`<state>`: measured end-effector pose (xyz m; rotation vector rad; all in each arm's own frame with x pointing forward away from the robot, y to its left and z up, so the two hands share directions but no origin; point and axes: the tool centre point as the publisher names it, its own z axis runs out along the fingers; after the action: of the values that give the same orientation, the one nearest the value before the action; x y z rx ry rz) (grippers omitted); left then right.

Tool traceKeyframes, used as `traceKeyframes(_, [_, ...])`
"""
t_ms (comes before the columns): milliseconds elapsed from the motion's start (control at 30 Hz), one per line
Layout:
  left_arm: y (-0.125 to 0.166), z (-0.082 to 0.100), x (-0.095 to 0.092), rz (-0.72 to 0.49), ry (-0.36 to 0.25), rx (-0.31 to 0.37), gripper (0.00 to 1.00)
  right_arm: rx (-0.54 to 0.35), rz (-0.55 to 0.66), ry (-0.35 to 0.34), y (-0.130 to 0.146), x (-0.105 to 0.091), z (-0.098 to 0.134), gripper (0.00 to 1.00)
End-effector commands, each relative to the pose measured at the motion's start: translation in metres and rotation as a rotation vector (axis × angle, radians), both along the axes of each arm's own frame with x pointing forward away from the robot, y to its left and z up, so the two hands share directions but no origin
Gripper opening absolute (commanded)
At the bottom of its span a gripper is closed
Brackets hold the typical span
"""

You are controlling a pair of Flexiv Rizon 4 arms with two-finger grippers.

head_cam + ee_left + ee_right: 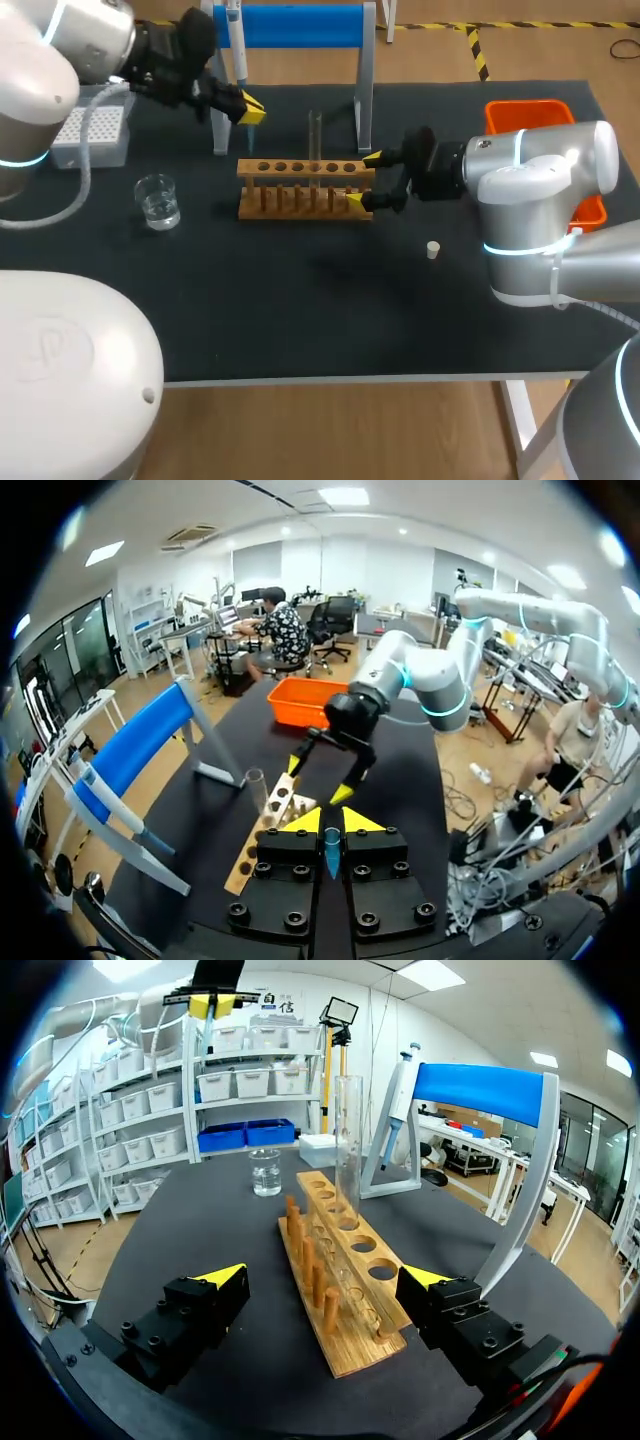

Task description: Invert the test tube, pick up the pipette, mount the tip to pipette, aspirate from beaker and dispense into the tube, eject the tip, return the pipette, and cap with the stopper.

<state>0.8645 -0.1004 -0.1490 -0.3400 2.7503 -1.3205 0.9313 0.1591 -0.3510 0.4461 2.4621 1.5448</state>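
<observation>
Standing upright in a middle hole of the wooden rack (300, 190): test tube (315, 140). Spread wide, either side of the rack's right end: right gripper (364, 179), gripping nothing. Poised above the table behind the rack, fingers drawn together: left gripper (250, 108). Hung on the blue stand (300, 25): pipette (234, 30). Left of rack: beaker (158, 200). Right of rack, nearer table's front: stopper (433, 250).

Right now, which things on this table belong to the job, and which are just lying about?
For the job: test tube, pipette, tip box, beaker, stopper.
Not named in the job: wooden rack, blue stand, orange bin.
</observation>
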Motion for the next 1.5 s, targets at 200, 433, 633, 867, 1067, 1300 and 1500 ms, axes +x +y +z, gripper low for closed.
traceKeyframes(200, [-0.04,0.0,-0.022,-0.021,-0.009,-0.005,0.0,-0.001,0.001,0.001,-0.001,0.0,0.0,1.0])
traceKeyframes(433, [-0.065,0.01,-0.038,-0.051,-0.014,-0.028,0.0,-0.001,0.001,0.001,-0.001,0.0,0.0,1.0])
traceKeyframes(633, [-0.075,0.013,-0.045,-0.061,-0.018,-0.031,0.0,-0.001,0.001,0.001,-0.001,0.0,0.0,1.0])
traceKeyframes(867, [-0.088,0.01,-0.051,-0.092,-0.006,-0.048,0.0,-0.001,0.001,0.001,-0.001,0.0,0.0,1.0])
traceKeyframes(1067, [-0.091,0.01,-0.052,-0.102,-0.003,-0.048,0.0,-0.001,0.001,0.001,-0.001,0.0,0.0,1.0])
traceKeyframes(1300, [-0.091,0.01,-0.052,-0.102,-0.003,-0.048,0.0,-0.001,0.001,0.001,-0.001,0.0,0.0,1.0])
traceKeyframes(1500, [-0.091,0.01,-0.052,-0.102,-0.003,-0.048,0.0,0.028,0.002,-0.014,-0.014,-0.01,0.009,1.0])
